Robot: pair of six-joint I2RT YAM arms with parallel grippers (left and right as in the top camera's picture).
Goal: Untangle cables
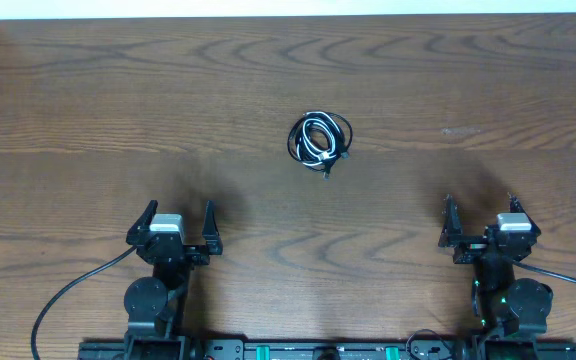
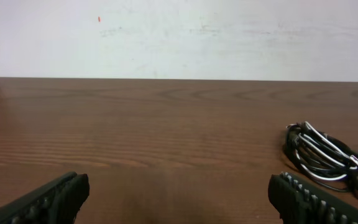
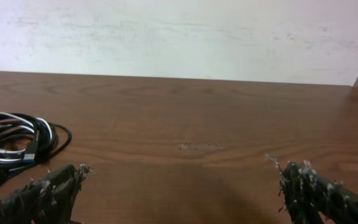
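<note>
Near edge: left gripper (image 1: 179,212) and right gripper (image 1: 479,207), both with jaws wide apart, holding nothing. White and black cables (image 1: 320,140) lie in one tangled coil mid-table (image 1: 88,100), farther out, well apart from both grippers.

We found the cables (image 1: 320,140) bunched in one loose coil, a white cord looped among black ones (a small plug end poked out on the near side). The bundle lay flat, ahead of both pairs of fingers and between them, well apart from the left gripper (image 1: 179,212) and the right gripper (image 1: 480,205).
</note>
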